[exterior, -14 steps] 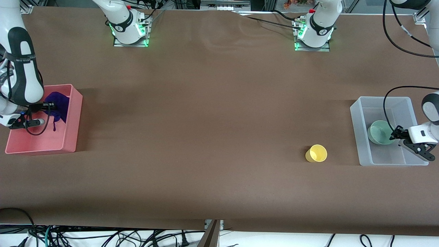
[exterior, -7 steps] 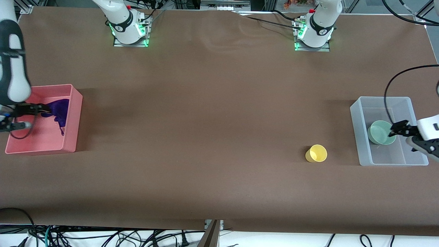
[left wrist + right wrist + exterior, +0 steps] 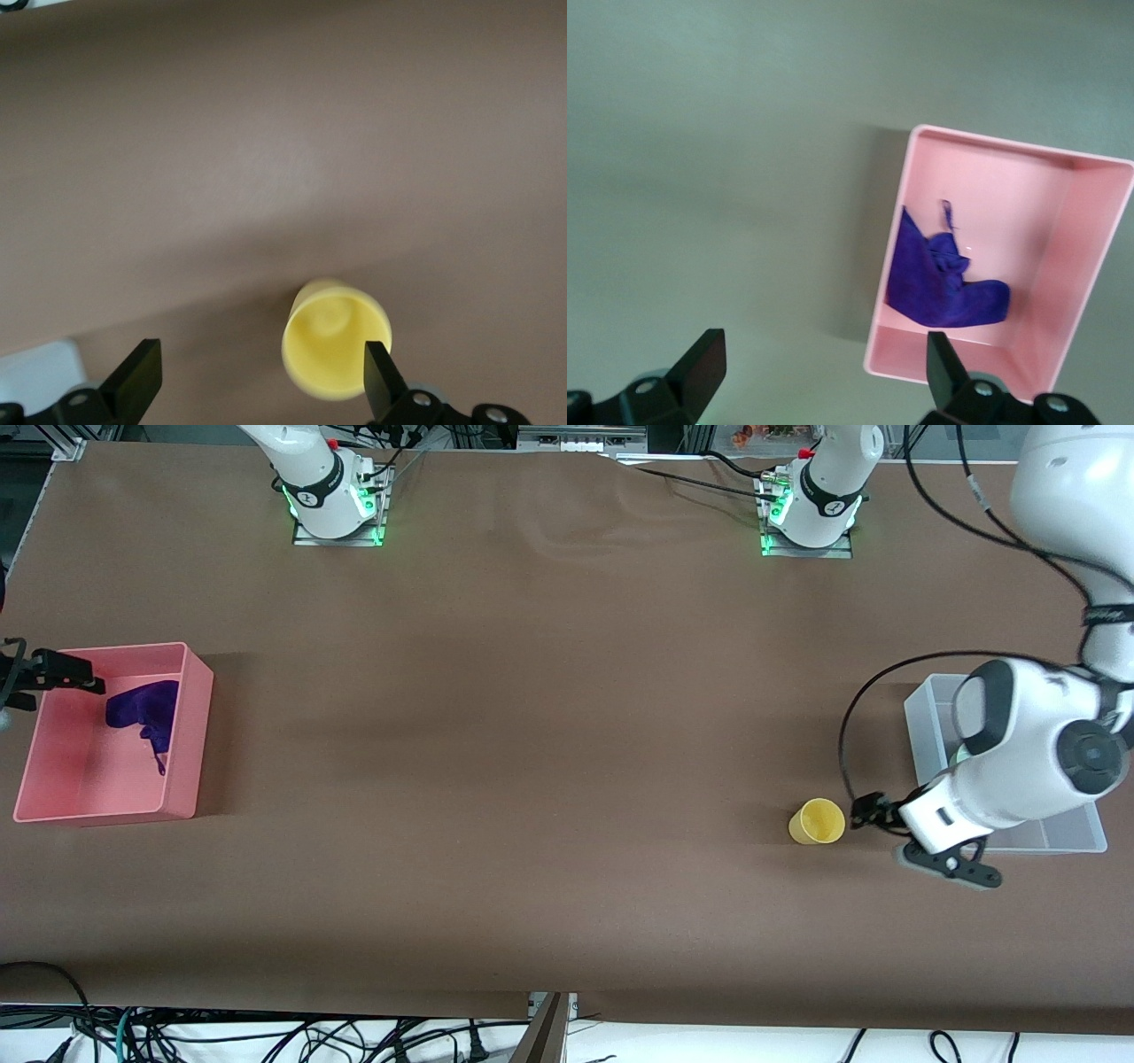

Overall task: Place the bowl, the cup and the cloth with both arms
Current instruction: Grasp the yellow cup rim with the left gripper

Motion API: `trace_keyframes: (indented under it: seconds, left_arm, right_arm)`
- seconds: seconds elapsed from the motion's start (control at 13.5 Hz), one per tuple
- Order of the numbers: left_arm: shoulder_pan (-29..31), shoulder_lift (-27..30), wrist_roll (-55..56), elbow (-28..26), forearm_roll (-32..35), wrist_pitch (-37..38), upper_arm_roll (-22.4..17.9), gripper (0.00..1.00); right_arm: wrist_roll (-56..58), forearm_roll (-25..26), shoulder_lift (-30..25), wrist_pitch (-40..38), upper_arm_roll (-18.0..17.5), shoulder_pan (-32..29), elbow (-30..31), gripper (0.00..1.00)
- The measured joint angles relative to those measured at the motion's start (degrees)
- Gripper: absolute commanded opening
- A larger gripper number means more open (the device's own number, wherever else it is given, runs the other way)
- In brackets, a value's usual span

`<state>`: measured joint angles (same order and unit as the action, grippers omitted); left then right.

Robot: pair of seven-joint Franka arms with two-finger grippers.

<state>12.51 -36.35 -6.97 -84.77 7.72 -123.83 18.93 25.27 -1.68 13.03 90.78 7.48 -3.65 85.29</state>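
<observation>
Left claw [image 3: 858, 812] has left the bowl for the cup [image 3: 817, 821].

We see a robotics lab: two arm bases [image 3: 335, 500] bolted at the frame's top on a brown-covered table [image 3: 532, 735], aluminium framing at the upper corners, tangled cables [image 3: 266, 1036] along the bottom.
</observation>
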Motion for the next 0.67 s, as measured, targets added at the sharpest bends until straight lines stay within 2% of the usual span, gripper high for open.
trace_keyframes:
  seconds: [0.22, 0.37, 0.44, 0.52, 0.59, 0.67]
  left_arm:
    - [-0.09, -4.32, 1.40, -0.28, 0.01, -4.16, -0.27, 1.00]
    - [0.06, -5.75, 1.03, -1.51, 0.03, -4.28, -0.36, 0.98]
    - [0.08, -5.96, 0.80, -2.81, 0.04, -4.28, -0.36, 0.88]
    - [0.07, -6.01, 0.55, -4.20, 0.05, -4.29, -0.35, 0.64]
    - [0.09, -6.02, -0.41, -5.27, 0.07, -4.38, -0.36, 0.30]
    - [0.20, -6.01, -2.01, -5.77, 0.07, -4.44, -0.39, 0.06]
  right_arm:
    - [-5.54, 0.10, -3.05, -2.30, -4.45, 0.13, 0.03, 1.00]
    - [-13.26, 0.09, -3.84, -3.25, -5.83, 0.18, 0.12, 1.00]
    - [-16.18, 0.09, -3.93, -3.55, -6.19, 0.18, 0.12, 1.00]
    - [-17.56, 0.10, -3.93, -3.61, -6.42, 0.18, 0.13, 1.00]
    - [-18.31, 0.11, -4.01, -3.55, -6.48, 0.19, 0.10, 1.00]
    - [-18.65, 0.12, -4.42, -3.45, -6.43, 0.16, 0.07, 1.00]
